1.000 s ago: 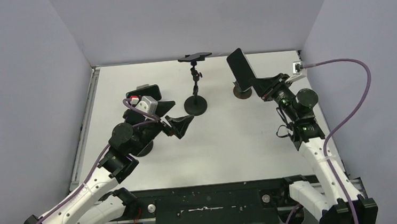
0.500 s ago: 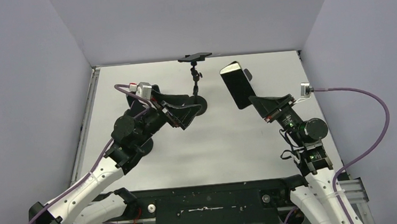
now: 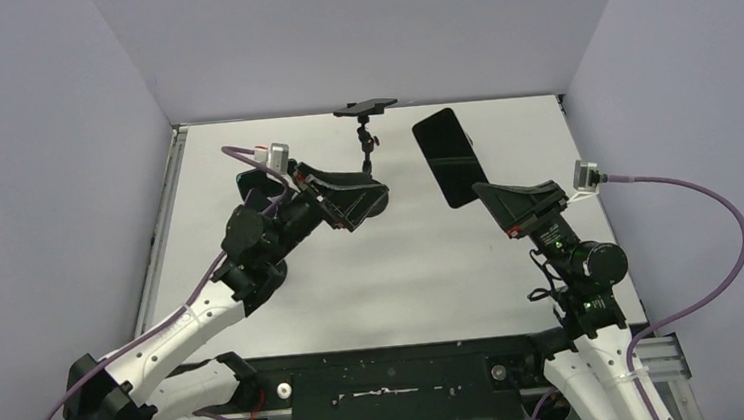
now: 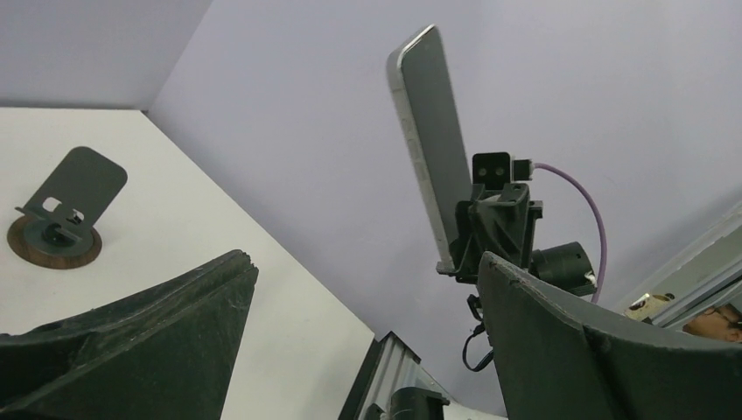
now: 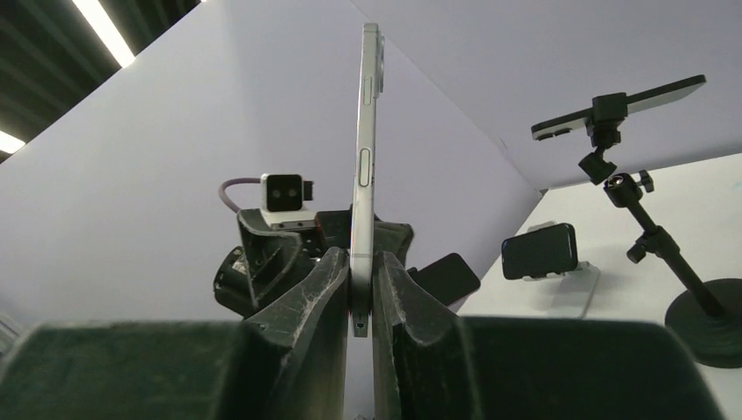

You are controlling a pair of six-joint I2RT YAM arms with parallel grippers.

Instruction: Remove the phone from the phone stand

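Observation:
My right gripper (image 3: 490,195) is shut on the bottom edge of a black phone (image 3: 450,158) and holds it upright in the air, well above the table. In the right wrist view the phone (image 5: 364,149) stands edge-on between the fingers (image 5: 328,289). The phone stand (image 4: 63,210), a dark metal plate on a round wooden base, sits empty on the table; in the top view the lifted phone hides it. My left gripper (image 3: 362,205) is open and empty, raised by the tripod's base, and faces the held phone (image 4: 430,131).
A black tripod stand (image 3: 368,160) carries another phone (image 3: 365,106) at the back centre. A further phone on a white stand (image 5: 540,252) and a dark phone (image 5: 446,278) sit behind the left arm. Purple walls close in three sides.
The right gripper has lifted the phone off the stand and drawn it back towards the near side. The left arm has swung up and right, its open gripper now by the tripod base.

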